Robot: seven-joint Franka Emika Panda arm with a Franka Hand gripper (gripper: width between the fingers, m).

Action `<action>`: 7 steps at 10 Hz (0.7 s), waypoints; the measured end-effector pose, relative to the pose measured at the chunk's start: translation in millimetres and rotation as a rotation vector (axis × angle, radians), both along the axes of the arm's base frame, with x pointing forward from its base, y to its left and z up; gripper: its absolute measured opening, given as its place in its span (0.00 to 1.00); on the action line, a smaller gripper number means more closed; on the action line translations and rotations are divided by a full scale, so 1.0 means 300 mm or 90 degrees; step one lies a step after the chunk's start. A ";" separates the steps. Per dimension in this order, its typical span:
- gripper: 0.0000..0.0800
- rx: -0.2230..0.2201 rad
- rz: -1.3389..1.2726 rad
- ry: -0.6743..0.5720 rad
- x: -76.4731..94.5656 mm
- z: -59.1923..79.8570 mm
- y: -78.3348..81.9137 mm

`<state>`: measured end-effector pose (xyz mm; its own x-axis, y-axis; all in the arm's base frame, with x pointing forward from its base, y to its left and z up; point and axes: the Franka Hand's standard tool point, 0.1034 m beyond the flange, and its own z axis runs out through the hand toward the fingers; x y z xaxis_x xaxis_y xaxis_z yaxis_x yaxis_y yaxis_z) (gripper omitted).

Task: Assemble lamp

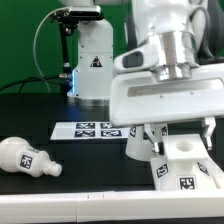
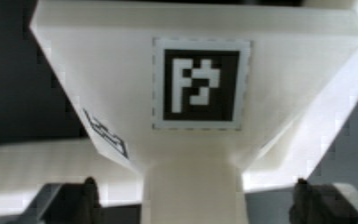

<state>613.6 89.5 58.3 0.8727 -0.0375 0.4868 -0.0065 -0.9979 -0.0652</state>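
While hanging low at the exterior view's right, the fingers showing from outside below the arm's bulky white wrist housing (image 1: 160, 95); so, the gripper (image 2: 194, 205) readable from both views; in the wrist view, dark fingers (image 2: 69, 203) spread wide, a dark gap on either side of a tagged white part (image 2: 176, 110), pressing on nothing visible: released, not clamped; that part filling nearly the whole wrist view, broad at one end, narrowing to a stem between the fingers, edges cut off by the frame; too close to say for sure which lamp piece.

Outside now: the tapered shade (image 1: 139, 143) standing on the black table (image 1: 50, 110) just under the housing, upper part hidden behind it; right beside it, toward the exterior view's right, the base (image 1: 186, 168), tag facing the camera, its lower edge hidden by the white front rail; touching the shade or not, impossible to tell. Well apart at the exterior view's left, the bulb (image 1: 26, 156) on its side, in full view. Between the two, the marker board (image 1: 95, 129), one end tucked behind the shade; behind, the robot pedestal (image 1: 92, 65).
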 end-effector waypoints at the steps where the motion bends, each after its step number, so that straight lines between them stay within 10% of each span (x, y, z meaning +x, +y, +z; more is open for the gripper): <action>1: 0.66 0.000 -0.001 0.001 0.000 -0.001 -0.002; 7: 0.64 0.002 0.009 0.014 -0.013 -0.050 0.055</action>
<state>609.6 106.0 43.2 0.8835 -0.0271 0.4676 0.0055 -0.9977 -0.0681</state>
